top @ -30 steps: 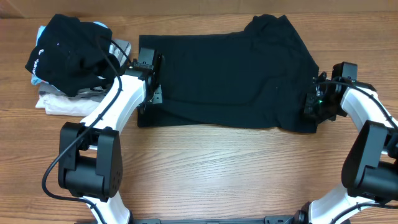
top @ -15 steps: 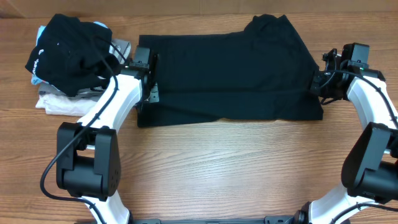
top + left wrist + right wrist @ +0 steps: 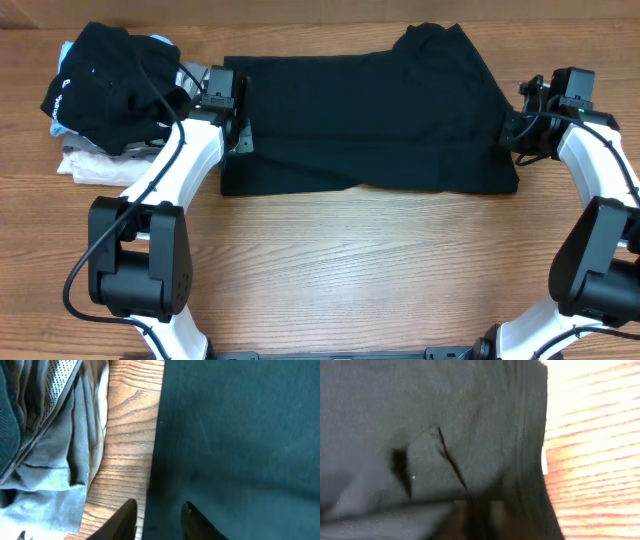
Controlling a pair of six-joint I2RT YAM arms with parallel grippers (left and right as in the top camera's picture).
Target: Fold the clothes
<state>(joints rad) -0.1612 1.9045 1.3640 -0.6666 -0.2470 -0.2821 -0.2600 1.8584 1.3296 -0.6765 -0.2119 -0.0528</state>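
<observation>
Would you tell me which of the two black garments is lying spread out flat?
The plain black T-shirt mid-table; the lettered black garment is crumpled at the left.

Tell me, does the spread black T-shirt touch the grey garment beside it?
Apart: left wrist view shows bare table between black T-shirt and grey garment.

Robot manipulation lab, bench station. Wood-grain table (image 3: 330,270). One black T-shirt (image 3: 370,125) spread flat as work piece. White-and-black left arm (image 3: 190,165) at the T-shirt's left edge, right arm (image 3: 600,190) at its right edge. Heap of mixed garments (image 3: 110,100) left of the T-shirt.
</observation>
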